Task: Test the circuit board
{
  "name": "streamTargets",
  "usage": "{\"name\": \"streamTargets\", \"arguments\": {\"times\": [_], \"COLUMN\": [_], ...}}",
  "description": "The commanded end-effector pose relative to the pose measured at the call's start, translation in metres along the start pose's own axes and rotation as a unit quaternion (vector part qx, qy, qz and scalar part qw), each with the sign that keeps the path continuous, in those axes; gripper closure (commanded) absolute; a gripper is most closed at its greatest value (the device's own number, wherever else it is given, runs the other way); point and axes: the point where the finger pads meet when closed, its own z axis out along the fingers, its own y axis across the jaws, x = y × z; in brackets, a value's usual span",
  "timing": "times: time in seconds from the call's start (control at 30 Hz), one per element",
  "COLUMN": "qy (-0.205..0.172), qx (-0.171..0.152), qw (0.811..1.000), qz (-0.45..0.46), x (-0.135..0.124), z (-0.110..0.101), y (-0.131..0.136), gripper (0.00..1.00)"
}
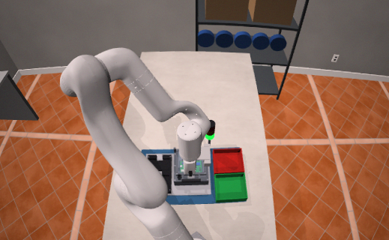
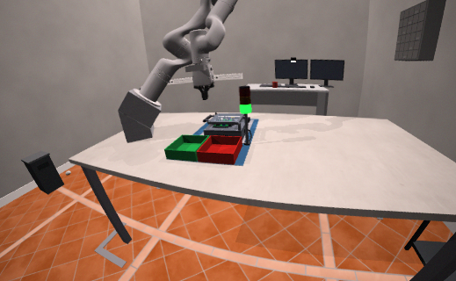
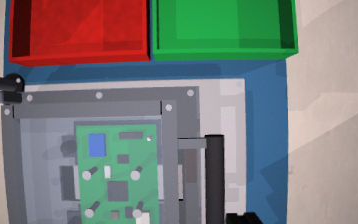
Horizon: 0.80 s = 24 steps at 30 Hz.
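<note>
One green, blue-chipped circuit board (image 3: 117, 162)

At the far left in the exterior view, a dark wall-side bin (image 2: 44, 172) hangs above the tiled floor (image 2: 171, 237). On the far desk (image 2: 285, 88) stand two monitors (image 2: 291, 70) (image 2: 327, 70), with a red mug (image 2: 275, 84) near the left one. In the top view, blue round containers (image 1: 242, 40) line a dark shelf rack (image 1: 291, 60), below brown cardboard boxes (image 1: 226, 10).

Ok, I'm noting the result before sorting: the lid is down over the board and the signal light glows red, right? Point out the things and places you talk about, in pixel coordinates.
Not quite: the signal light (image 1: 210, 136) (image 2: 245, 109) glows green, as the exterior view shows. The lid (image 3: 169, 150) is down over the board (image 3: 117, 162).
</note>
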Motion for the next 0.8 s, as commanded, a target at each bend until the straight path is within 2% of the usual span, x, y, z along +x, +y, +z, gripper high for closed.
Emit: {"name": "streamTargets", "arguments": {"times": [0.0,0.2,0.37,0.5,0.7,0.77], "qy": [0.000,0.000,0.000,0.000,0.000,0.000], "qx": [0.000,0.000,0.000,0.000,0.000,0.000], "qw": [1.000,0.999,0.993,0.983,0.957,0.957], "qz": [0.017,0.052,0.117,0.184,0.290,0.290], "x": [0.0002,0.0002,0.0002,0.0002,0.0002,0.0002], "z": [-0.0002,-0.0002,-0.0002,-0.0002,-0.0002,-0.0002], "y": [-0.0004,-0.0004,-0.0004,-0.0004,-0.0004,-0.0004], "gripper": [1.00,1.00,1.00,1.00,1.00,1.00]}}
